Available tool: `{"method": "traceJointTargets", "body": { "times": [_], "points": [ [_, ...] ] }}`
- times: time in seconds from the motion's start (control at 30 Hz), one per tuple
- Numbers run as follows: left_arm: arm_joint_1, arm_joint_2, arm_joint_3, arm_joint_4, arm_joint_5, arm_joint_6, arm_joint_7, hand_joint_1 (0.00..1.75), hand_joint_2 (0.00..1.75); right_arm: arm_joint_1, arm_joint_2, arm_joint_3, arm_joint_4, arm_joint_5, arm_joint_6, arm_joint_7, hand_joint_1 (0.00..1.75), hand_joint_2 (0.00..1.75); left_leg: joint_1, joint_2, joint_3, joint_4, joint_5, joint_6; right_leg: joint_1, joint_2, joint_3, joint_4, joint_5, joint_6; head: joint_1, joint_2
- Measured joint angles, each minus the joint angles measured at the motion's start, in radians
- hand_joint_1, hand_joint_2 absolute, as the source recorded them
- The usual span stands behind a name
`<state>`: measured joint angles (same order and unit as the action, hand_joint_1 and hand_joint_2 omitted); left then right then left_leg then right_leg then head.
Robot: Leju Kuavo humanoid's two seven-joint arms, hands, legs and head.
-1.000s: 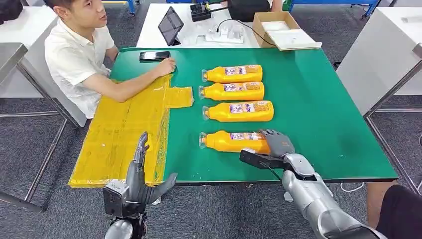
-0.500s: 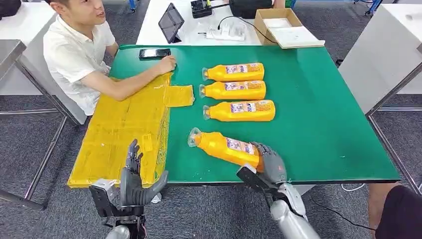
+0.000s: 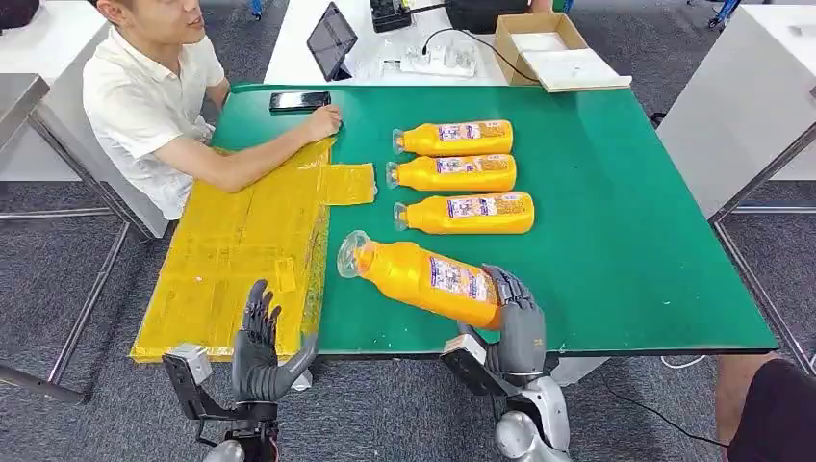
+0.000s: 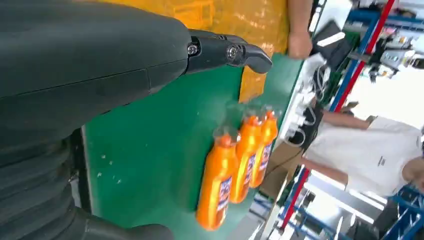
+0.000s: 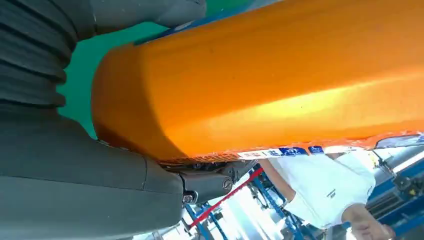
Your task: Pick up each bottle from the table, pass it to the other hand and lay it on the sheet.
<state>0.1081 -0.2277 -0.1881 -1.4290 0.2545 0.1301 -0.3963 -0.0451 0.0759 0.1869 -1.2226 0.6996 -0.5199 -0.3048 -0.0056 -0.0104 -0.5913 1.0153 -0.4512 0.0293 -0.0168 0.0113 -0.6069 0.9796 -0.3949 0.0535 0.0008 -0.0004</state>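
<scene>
My right hand (image 3: 515,318) grips the base end of an orange bottle (image 3: 419,275) and holds it lifted above the green table (image 3: 635,231), cap pointing toward the yellow sheet (image 3: 241,250). The right wrist view shows the same bottle (image 5: 280,75) clasped between thumb and fingers (image 5: 210,182). Three more orange bottles (image 3: 452,139) (image 3: 452,173) (image 3: 464,214) lie in a row on the table; they appear in the left wrist view too (image 4: 220,185). My left hand (image 3: 260,346) is open with fingers upright, raised above the table's near edge by the sheet's corner.
A person in a white shirt (image 3: 144,106) sits at the far left with a forearm on the sheet and a hand (image 3: 322,123) by a phone (image 3: 299,100). Behind the table are a tablet (image 3: 330,42), a power strip and an open cardboard box (image 3: 553,50).
My right hand has lifted the nearest bottle off the table and swung its cap end left toward the sheet. The left hand has dropped slightly lower.
</scene>
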Motion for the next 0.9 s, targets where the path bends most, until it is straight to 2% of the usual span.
{"method": "traceJointTargets", "body": {
  "times": [0.2,0.3,0.43,0.57,0.77,0.9],
  "points": [
    [-0.005,-0.001,-0.006,0.006,0.0,-0.024,0.001,0.0,1.75,-0.001,0.025,0.033,0.003,-0.027,0.024,-0.012,1.75,1.75,0.0,0.0,-0.001,0.0,0.0,0.0,0.0,0.0,-0.001,0.0,0.0,0.0,0.0,0.0],
    [-0.007,-0.001,-0.019,0.007,0.011,-0.087,-0.026,0.0,1.75,-0.011,0.037,0.058,0.02,-0.063,0.08,-0.034,1.75,1.75,0.0,0.0,-0.002,0.0,0.0,0.0,0.0,0.0,-0.001,0.0,0.0,0.0,0.0,0.0],
    [-0.022,-0.002,-0.04,0.007,0.036,-0.155,-0.039,0.0,1.75,-0.047,0.081,0.127,0.107,-0.114,0.14,-0.081,1.75,1.75,0.0,0.0,-0.001,0.0,0.0,0.0,0.0,0.0,-0.002,0.0,0.0,0.0,0.0,0.0],
    [-0.03,-0.003,-0.057,0.007,0.039,-0.193,-0.048,0.0,1.75,-0.079,0.124,0.209,0.201,-0.143,0.153,-0.104,1.75,1.75,0.001,0.0,-0.001,0.0,0.001,0.0,0.0,0.0,-0.002,0.001,0.0,0.0,0.0,0.0],
    [-0.036,-0.003,-0.067,0.007,0.064,-0.217,-0.053,0.0,1.75,-0.1,0.147,0.269,0.266,-0.152,0.17,-0.114,1.75,1.75,0.0,0.0,-0.002,0.0,0.0,0.0,0.0,0.0,-0.002,0.0,0.0,0.0,0.0,0.0],
    [-0.042,-0.008,-0.066,0.006,0.158,-0.306,-0.046,0.0,1.75,-0.111,0.157,0.315,0.295,-0.186,0.201,-0.122,1.75,1.75,0.0,0.0,-0.002,0.0,0.0,0.0,0.0,0.0,-0.002,0.0,0.0,0.0,0.0,0.0]
  ]
}}
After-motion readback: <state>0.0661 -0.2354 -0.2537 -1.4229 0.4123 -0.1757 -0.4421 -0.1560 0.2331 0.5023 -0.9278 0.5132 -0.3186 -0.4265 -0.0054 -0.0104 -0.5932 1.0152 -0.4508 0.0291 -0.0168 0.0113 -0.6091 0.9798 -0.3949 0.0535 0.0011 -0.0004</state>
